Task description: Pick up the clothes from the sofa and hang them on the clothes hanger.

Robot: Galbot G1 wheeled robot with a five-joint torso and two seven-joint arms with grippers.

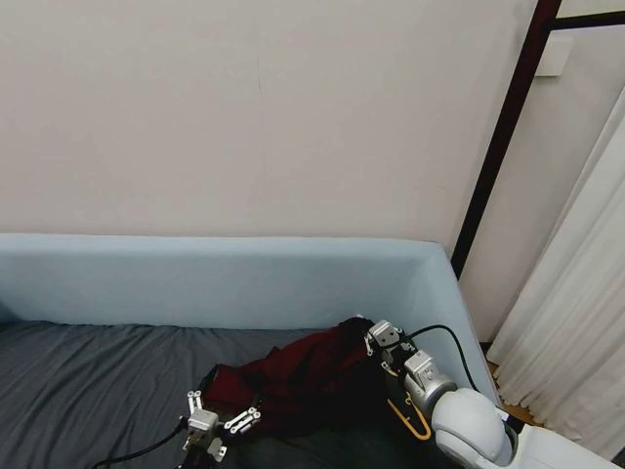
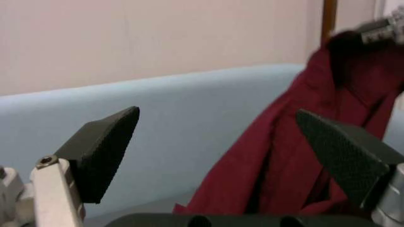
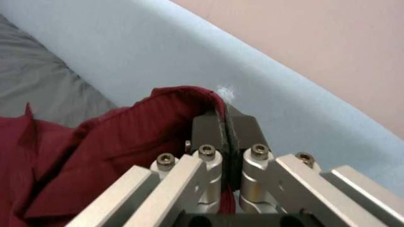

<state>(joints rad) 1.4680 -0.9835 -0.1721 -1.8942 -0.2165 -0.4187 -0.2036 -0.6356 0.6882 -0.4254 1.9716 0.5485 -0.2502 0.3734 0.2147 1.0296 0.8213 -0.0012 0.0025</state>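
- The right claw [image 1: 374,339] is pressed together on an edge of the dark red garment [image 1: 293,376]; the pinch is seen close up in the right wrist view, where the pads [image 3: 211,125] are closed on the fold.
- The pinched edge is held up beside the right end of the light blue sofa backrest [image 1: 244,278].
- The rest of the garment is draped down onto the grey seat [image 1: 88,381].
- The left claw [image 1: 221,409] is spread wide, low over the seat and just beside the garment's lower edge (contact cannot be told).
- A yellow hook [image 1: 415,418] is seen under the right arm.
- A dark pole [image 1: 498,147] stands past the sofa's right end.
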